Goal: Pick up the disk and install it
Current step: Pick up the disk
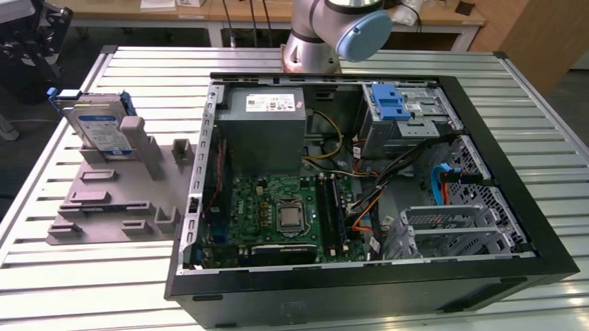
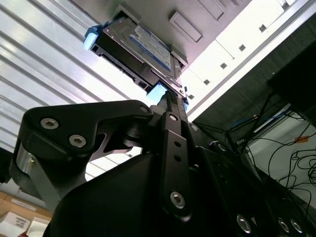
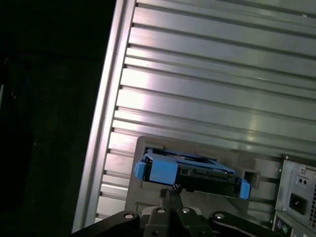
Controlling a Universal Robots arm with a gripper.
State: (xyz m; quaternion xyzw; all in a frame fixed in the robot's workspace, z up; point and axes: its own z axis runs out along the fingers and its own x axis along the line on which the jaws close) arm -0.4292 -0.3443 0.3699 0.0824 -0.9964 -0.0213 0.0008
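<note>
While nothing's installed yet, disk (image 1: 99, 127): upright in the stand (image 1: 101, 207), untouched.
Gripper (image 3: 170, 189): pinched together, empty, clear of the stand.

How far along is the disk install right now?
Nothing looks finished yet. The disk stands upright in the grey holder on the table, at the exterior view's left of the open computer case, with nothing touching it. In hand: in the first wrist view the gripper points toward the disk without reaching it. Left: both the pick-up and the install, since the disk is not in the case.
</note>
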